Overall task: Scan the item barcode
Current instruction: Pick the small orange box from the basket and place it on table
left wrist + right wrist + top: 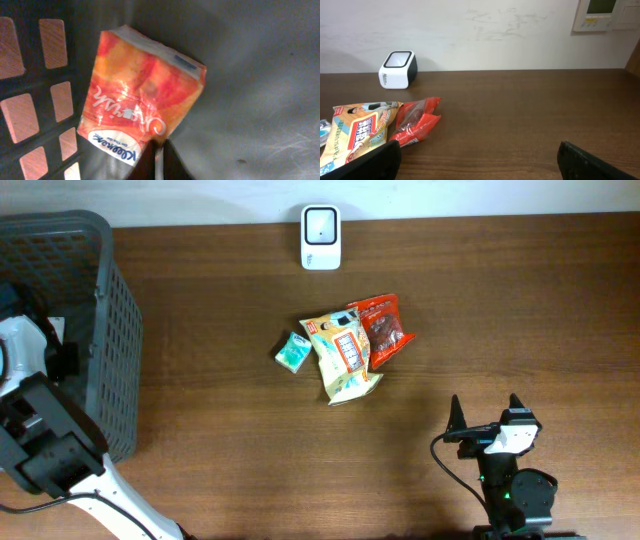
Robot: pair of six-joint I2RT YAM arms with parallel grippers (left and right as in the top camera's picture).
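At the far left, locate the grey mesh basket (112,330); the left arm (40,430) reaches into it. In the left wrist view, note the left gripper (160,159) with its jaws closed together. Its tips touch the lower edge of an orange tissue pack (140,90) lying on the basket floor; you cannot tell whether any wrapper is pinched. At the centre of the table (520,300), find a teal packet (292,352), a yellow snack bag (343,355) and a red packet (382,330), lying together in one cluster. The white scanner (321,237) stands beyond them at the table's far edge. At the lower right, the right gripper (485,415) has its jaws spread wide and holds nothing
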